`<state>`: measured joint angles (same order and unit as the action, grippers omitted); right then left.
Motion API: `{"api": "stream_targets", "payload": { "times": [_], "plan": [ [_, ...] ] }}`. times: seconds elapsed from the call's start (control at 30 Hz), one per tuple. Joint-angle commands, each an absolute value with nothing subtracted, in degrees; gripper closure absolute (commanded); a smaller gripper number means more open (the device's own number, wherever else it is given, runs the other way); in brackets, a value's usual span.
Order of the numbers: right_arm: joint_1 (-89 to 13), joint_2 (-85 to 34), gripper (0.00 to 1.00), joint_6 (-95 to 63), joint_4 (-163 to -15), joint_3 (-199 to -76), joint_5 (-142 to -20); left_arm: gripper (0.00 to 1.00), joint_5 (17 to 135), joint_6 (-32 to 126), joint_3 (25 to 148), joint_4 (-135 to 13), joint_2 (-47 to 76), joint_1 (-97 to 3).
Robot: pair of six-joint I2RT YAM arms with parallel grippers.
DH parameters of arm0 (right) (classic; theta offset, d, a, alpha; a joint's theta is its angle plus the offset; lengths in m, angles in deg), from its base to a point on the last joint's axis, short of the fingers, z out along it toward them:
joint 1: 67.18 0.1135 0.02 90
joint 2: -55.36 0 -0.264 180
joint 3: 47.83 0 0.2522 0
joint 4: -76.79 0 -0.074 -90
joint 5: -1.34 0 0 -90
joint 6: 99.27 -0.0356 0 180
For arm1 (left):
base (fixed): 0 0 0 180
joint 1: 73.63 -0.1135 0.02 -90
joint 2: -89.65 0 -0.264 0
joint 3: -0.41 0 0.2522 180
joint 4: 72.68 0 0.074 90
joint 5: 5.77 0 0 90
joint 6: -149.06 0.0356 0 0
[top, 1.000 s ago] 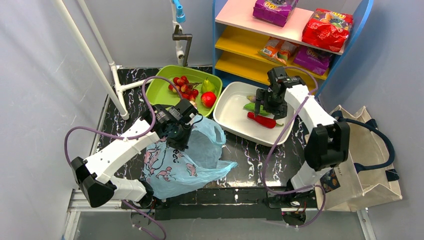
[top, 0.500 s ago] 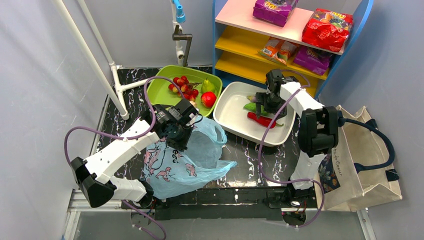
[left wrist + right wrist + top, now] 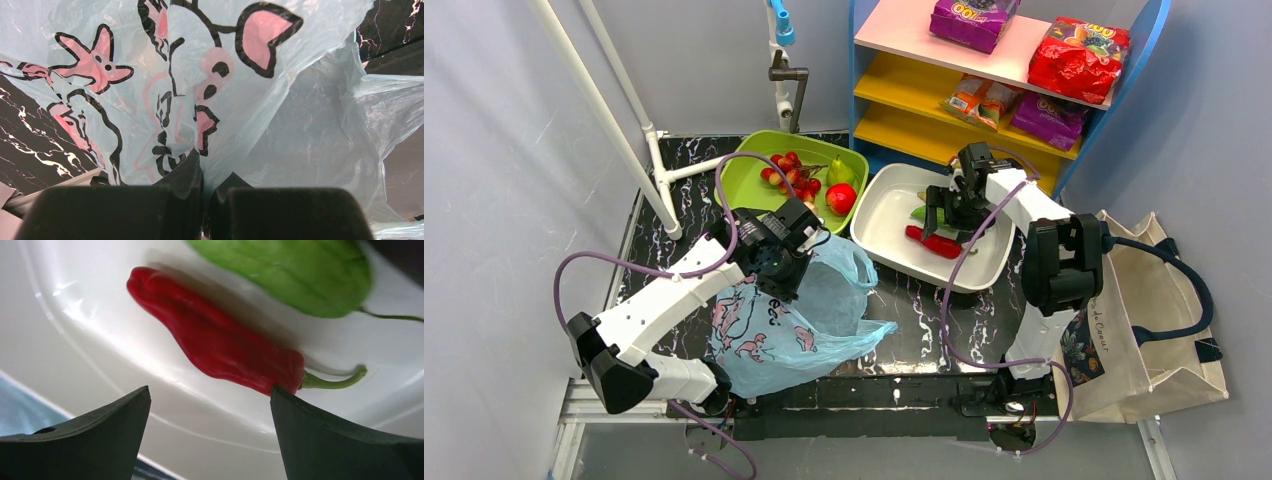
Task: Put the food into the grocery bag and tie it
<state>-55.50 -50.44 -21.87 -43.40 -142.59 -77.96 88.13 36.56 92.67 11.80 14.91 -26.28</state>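
The light-blue grocery bag (image 3: 794,320) with pink prints lies on the dark table at front centre. My left gripper (image 3: 776,277) is shut on a fold of its rim; in the left wrist view the film (image 3: 280,115) fills the frame and is pinched between the fingers (image 3: 187,180). The long red pepper (image 3: 932,241) lies in the white tray (image 3: 886,235). My right gripper (image 3: 946,212) is open just above it; the pepper (image 3: 215,342) lies just beyond the fingertips, by the right one (image 3: 320,425). A round red fruit (image 3: 841,198) and red berries (image 3: 786,170) sit in the green tray (image 3: 746,180).
A green cucumber (image 3: 921,213) lies beside the pepper, also seen in the right wrist view (image 3: 290,275). A green pear (image 3: 839,173) is in the green tray. A shelf (image 3: 984,80) with snack packs stands behind. A beige canvas tote (image 3: 1149,320) lies at right. White pipes (image 3: 639,130) stand at left.
My right gripper has moved down and a little to the left over the white tray, and the red pepper has shifted left. The left arm and the bag have not moved.
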Motion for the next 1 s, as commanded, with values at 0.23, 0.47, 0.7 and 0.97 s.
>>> {"api": "stream_targets", "payload": {
  "times": [0.23,0.47,0.7,0.97],
  "plan": [
    [-47.7,-42.1,0.03,-21.3,-39.4,-144.7,-59.2,1.0,86.9,36.6,94.9,11.9,13.7,-26.5],
    [-47.6,-41.9,0.03,-19.5,-37.4,-146.6,-79.8,1.0,86.3,36.0,95.2,11.8,13.7,-26.5],
    [-47.6,-46.1,0.03,-19.9,-36.1,-147.5,-94.4,1.0,86.3,34.5,92.6,11.4,16.0,-26.5],
    [-47.6,-52.4,0.02,-18.6,-35.8,-149.7,-96.6,1.0,86.8,34.0,92.6,12.2,16.4,-26.5]
  ]
}}
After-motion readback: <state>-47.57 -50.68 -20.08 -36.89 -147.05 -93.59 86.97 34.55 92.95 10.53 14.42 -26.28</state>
